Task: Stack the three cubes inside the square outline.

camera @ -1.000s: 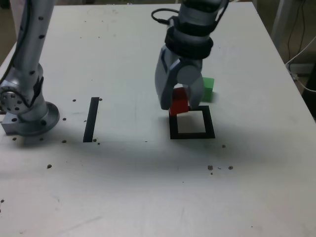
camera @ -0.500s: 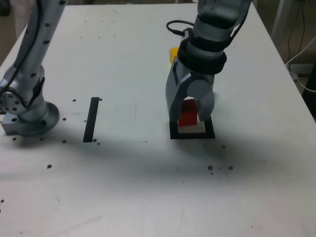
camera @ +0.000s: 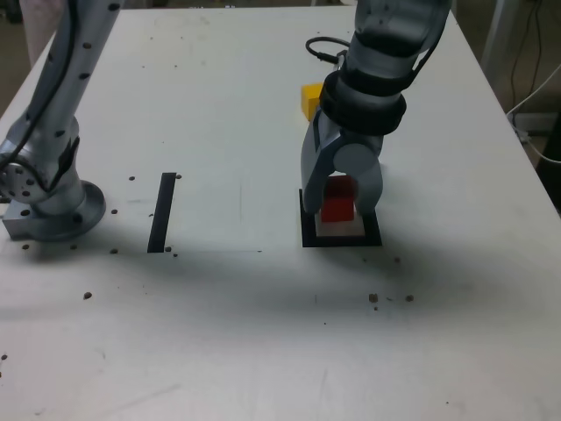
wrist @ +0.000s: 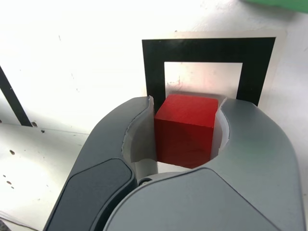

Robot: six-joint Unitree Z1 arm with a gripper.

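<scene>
Three cubes show: one red, one yellow and one green, the last only partly visible in the wrist view. There is one square outline, black with a white centre, one black strip and one gripper.

The gripper has the red cube between its two curved fingers. In the exterior view, the red cube appears within the square outline; whether it touches the white centre is not clear. The yellow cube lies outside the grip, beyond the outline and partly behind the arm. The green one lies outside the outline.

The table is pale and marked with small dark spots. The strip lies on it to the exterior view's left of the outline. At that view's far left, a jointed grey limb stands on a round base. Thin cables hang past the table at its right.
</scene>
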